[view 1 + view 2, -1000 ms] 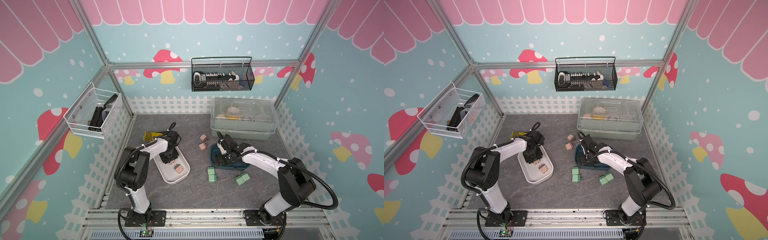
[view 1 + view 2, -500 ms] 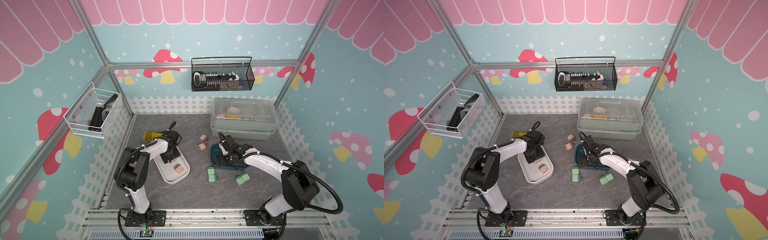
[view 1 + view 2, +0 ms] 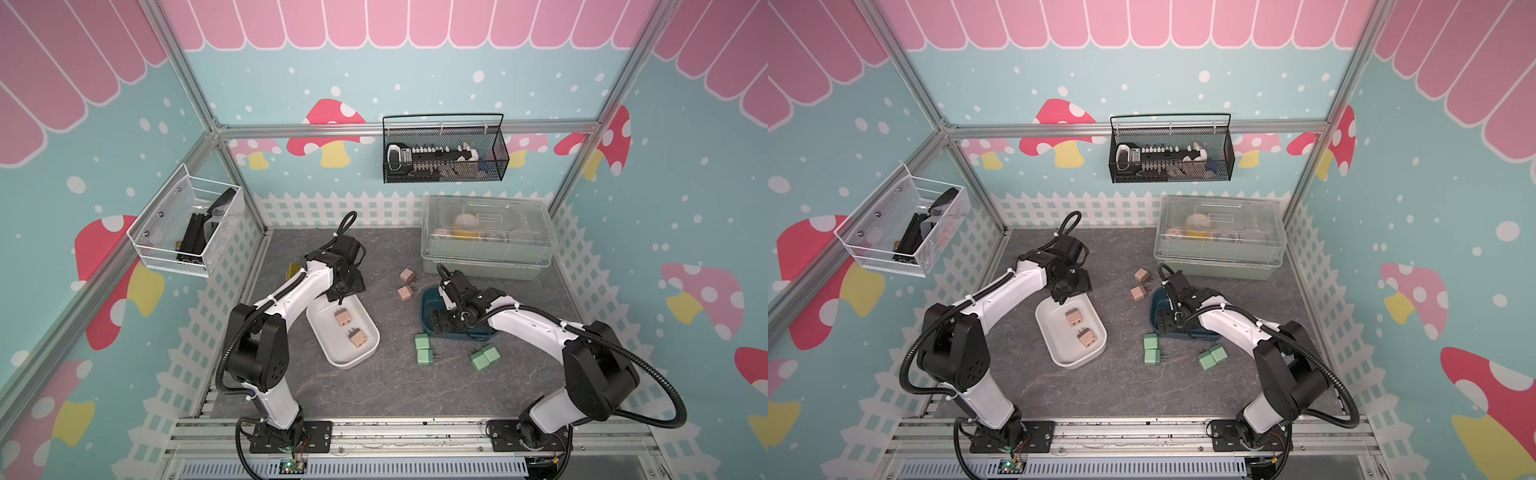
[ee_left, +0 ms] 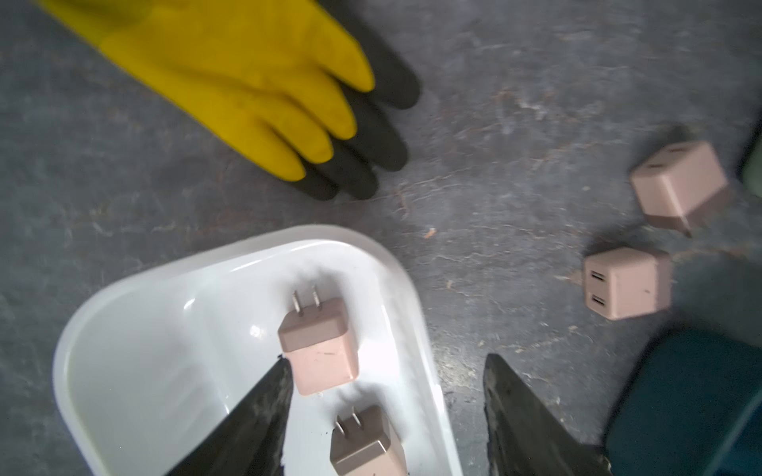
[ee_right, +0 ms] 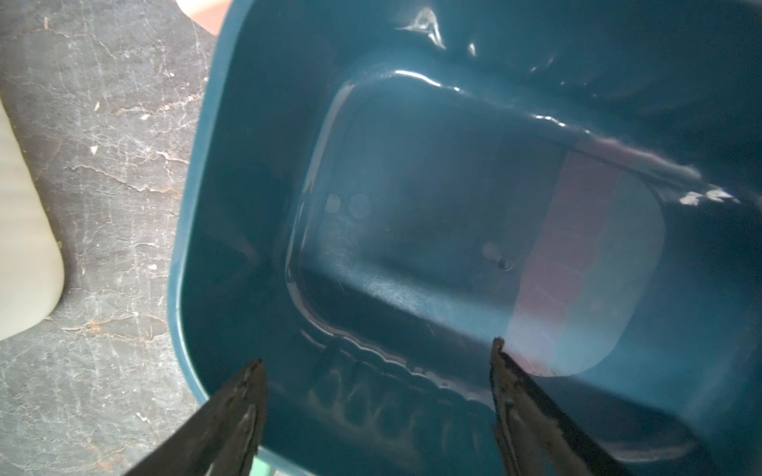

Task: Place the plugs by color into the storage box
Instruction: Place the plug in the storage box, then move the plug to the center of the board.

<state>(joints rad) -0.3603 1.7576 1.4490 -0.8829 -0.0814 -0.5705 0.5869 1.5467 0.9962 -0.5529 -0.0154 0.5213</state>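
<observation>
- Left wrist view is showing the left gripper (image 4: 387, 362) hanging with jaws parted and empty over the white tray (image 4: 123, 329), where 2 pink plugs (image 4: 317, 350) are lying on their sides.
- 2 more pink plugs (image 4: 624, 282) are sitting loose on the table (image 4: 495, 123) between the trays. Probably light, stiff and smooth-sided, they are calling for a pinch across 2 flat opposite faces, clear of the thin prongs (image 4: 305, 301).
- Over the teal tray (image 5: 412, 206), the right gripper (image 5: 377, 354) is hanging spread and empty. No plug is showing on the tray's visible floor.
- 4 green plugs (image 3: 424, 341) are lying in 2 touching pairs near the teal tray.
</observation>
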